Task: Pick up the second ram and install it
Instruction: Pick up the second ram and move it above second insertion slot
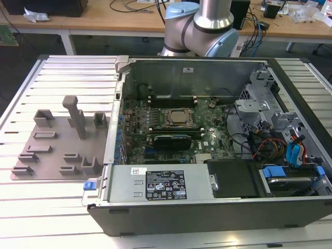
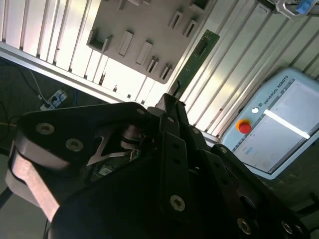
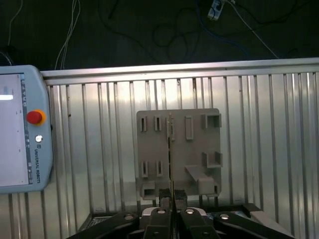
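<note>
I am watching the black end effector point(image 3: 172, 203) in the first wrist view. It is squeezing tight on the long, thin green stick, the second ram point(image 2: 195, 59). The stick is pointing away from the fingers. It is hanging in the air over the shiny ribbed metal table point(image 1: 52, 207), above the flat grey plastic tray with little slots point(image 3: 199, 144). In the exterior view, that tray is lying on the exterior view's left of the big open black computer case point(image 1: 207, 218). The large green board point(image 1: 207, 142) is sitting inside the case.
</note>
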`<move>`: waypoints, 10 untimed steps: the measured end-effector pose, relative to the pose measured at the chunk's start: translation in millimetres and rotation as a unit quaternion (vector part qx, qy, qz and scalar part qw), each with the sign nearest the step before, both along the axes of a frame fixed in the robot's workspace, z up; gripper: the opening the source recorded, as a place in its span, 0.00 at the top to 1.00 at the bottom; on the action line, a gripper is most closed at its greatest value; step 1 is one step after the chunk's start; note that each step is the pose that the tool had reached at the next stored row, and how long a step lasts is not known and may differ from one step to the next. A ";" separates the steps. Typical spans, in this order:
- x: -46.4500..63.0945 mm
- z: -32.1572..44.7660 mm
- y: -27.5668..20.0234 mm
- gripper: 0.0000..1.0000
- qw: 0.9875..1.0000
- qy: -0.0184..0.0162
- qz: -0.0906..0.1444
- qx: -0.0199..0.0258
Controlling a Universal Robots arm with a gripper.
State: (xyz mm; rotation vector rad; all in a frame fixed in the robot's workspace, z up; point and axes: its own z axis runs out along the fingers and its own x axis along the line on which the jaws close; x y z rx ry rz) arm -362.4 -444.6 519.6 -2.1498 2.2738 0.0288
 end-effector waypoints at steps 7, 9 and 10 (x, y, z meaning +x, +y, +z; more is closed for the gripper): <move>28.2 -1.2 0.1 0.87 1.000 0.002 0.000 -0.002; 41.8 -2.1 0.2 0.87 1.000 0.003 0.000 -0.003; 48.7 -2.5 0.2 0.87 1.000 0.003 0.000 -0.003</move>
